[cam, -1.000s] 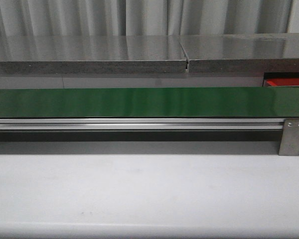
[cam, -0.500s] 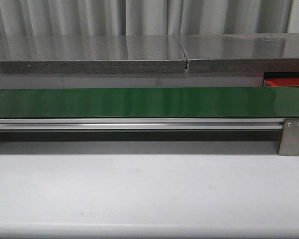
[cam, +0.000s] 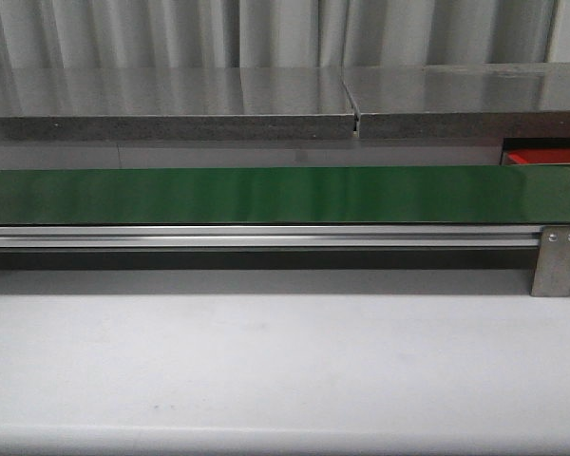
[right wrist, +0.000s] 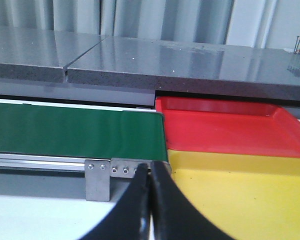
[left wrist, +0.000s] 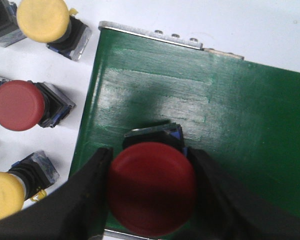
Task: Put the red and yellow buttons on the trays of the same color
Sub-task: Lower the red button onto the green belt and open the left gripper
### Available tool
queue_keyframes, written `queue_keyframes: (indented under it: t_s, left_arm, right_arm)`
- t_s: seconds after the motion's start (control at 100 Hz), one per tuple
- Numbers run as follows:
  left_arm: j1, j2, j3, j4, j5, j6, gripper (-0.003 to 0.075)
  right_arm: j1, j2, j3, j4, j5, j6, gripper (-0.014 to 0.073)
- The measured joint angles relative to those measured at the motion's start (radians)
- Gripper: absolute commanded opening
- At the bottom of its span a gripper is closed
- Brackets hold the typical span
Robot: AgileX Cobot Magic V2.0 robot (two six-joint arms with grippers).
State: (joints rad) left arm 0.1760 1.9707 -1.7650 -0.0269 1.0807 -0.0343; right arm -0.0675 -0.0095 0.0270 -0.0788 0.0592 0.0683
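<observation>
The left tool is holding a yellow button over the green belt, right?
Not quite. The button between the left tool fingers is red, not yellow. The left wrist view shows it held over the green belt; the yellow buttons sit off to the side on the white table.

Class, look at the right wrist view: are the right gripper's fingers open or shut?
Shut. The right gripper shows its two black fingers pressed together at the tips with nothing between them, in front of the yellow tray.

Even indoor light; glare streaks on green belt [left wrist: 155, 95].
</observation>
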Motion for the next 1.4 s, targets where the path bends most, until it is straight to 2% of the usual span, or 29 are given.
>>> queue_keyframes:
  t_s: [0.35,0.42,0.49,0.55,0.56,0.68,0.73,0.8,0.97,1.16,1.4]
  left_arm:
    - [0.0,0.031,-0.001,0.0,0.047,0.0,-0.0018]
    - [0.0,0.031,-0.004,-0.002,0.053,0.002,0.001]
    - [-0.002,0.033,-0.004,-0.009,0.055,0.016,0.0092]
    - [-0.006,0.033,-0.004,-0.011,0.057,0.025,0.0224]
    - [-0.006,0.033,-0.004,-0.013,0.058,0.026,0.0224]
    - [-0.008,0.033,-0.006,-0.016,0.065,0.034,0.0533]
    - [-0.01,0.033,-0.006,-0.011,0.067,0.034,0.0627]
    - [-0.016,0.033,-0.015,-0.004,0.08,0.034,0.0697]
    - [-0.045,0.033,-0.101,-0.002,0.134,0.034,0.0661]
    - [-0.072,0.029,-0.221,-0.002,0.158,0.034,0.0661]
    - [-0.036,-0.037,-0.243,0.017,0.168,0.034,0.0661]
  right_arm:
    - [0.0,0.0,0.0,0.0,0.0,0.0,-0.0117]
    - [0.0,0.0,0.0,0.0,0.0,0.0,-0.0117]
    - [0.0,0.0,0.0,0.0,0.0,0.0,-0.0117]
    - [0.0,0.0,0.0,0.0,0.0,0.0,-0.0117]
    - [0.0,0.0,0.0,0.0,0.0,0.0,-0.0117]
    - [0.0,0.0,0.0,0.0,0.0,0.0,-0.0117]
    - [0.0,0.0,0.0,0.0,0.0,0.0,-0.0117]
    - [0.0,0.0,0.0,0.0,0.0,0.0,-0.0117]
    - [0.0,0.0,0.0,0.0,0.0,0.0,-0.0117]
    - [0.0,0.0,0.0,0.0,0.0,0.0,-0.0117]
    - [0.0,0.0,0.0,0.0,0.0,0.0,-0.0117]
